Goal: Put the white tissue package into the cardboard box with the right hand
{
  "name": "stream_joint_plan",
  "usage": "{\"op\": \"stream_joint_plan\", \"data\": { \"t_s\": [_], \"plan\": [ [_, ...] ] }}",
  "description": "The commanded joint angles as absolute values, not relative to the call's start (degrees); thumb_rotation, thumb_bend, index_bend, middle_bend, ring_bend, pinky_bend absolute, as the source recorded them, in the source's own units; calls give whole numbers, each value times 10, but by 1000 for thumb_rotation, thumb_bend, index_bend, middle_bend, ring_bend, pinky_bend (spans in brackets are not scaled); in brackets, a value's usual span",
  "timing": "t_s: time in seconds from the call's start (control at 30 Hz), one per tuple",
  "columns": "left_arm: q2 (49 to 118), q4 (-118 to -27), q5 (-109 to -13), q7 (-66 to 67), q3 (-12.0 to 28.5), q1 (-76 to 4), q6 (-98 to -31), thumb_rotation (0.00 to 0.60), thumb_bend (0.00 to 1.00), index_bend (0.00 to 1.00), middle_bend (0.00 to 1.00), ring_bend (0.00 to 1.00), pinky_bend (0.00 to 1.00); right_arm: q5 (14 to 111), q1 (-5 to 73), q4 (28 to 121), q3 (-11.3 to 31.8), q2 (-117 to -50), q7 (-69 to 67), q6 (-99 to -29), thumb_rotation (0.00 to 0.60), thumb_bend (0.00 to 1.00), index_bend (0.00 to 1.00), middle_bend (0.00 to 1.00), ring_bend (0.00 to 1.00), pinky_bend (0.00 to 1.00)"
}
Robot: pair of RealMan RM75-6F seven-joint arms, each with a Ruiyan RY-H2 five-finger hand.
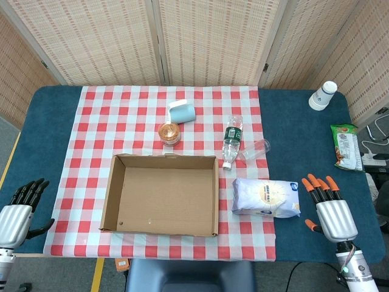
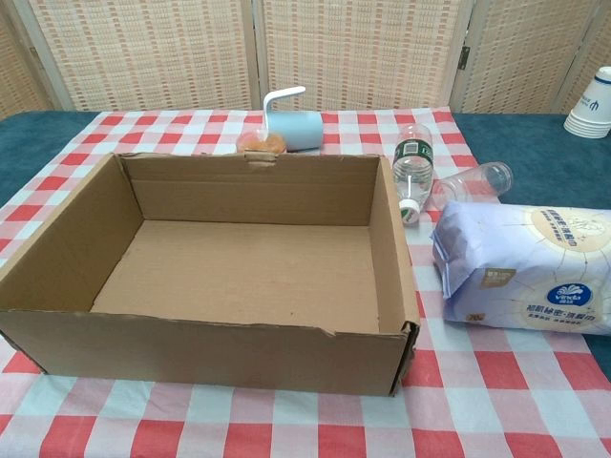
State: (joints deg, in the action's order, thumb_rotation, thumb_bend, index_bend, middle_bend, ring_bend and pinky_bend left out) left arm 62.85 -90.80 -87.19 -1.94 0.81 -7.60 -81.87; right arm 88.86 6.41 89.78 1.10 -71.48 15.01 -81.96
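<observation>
**White pack waiting, right hand yet to reach**

White and untouched, the tissue package (image 1: 266, 198) lies flat on the checked cloth (image 1: 91, 146) in the head view, just beside the right wall of the cardboard box (image 1: 113, 194), apart from it by a narrow gap. The right hand (image 1: 328, 210) hovers above the blue bench (image 1: 298, 128) to the pack's right, fingers spread, holding nothing. The left hand (image 1: 19, 210) sits at the far left edge, also spread and holding nothing. A fallen bottle (image 1: 230, 143) and a clear cup (image 1: 256, 149) lie just behind the pack.

Down to the chest view: neither hand shows here. The box (image 2: 191, 348) gapes open and bare inside, its near wall a little ragged, and the package (image 2: 520, 267) sits plump beside it.

My call: come in from the right, grip across the pack's short width, lift above the wall before crossing, and steer away from that bottle (image 2: 412, 172).
</observation>
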Motion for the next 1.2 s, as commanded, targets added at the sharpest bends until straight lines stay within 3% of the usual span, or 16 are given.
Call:
{"op": "stream_joint_plan", "data": {
  "t_s": [0.03, 1.03, 1.2],
  "plan": [
    [629, -907, -872, -19, 8, -76, -819, 600, 243, 0, 0, 0, 98, 888, 66, 897, 12, -716, 149, -817, 600, 39, 65, 7, 0, 21],
    [630, -910, -875, -11, 7, -74, -823, 600, 243, 0, 0, 0, 98, 897, 99, 962, 16, -698, 138, -780, 600, 29, 65, 7, 0, 24],
    [626, -914, -874, -11, 7, -70, -828, 600, 244, 0, 0, 0, 98, 893, 120, 983, 20, -693, 81, -749, 600, 0, 14, 5, 0, 0]
  ]
}}
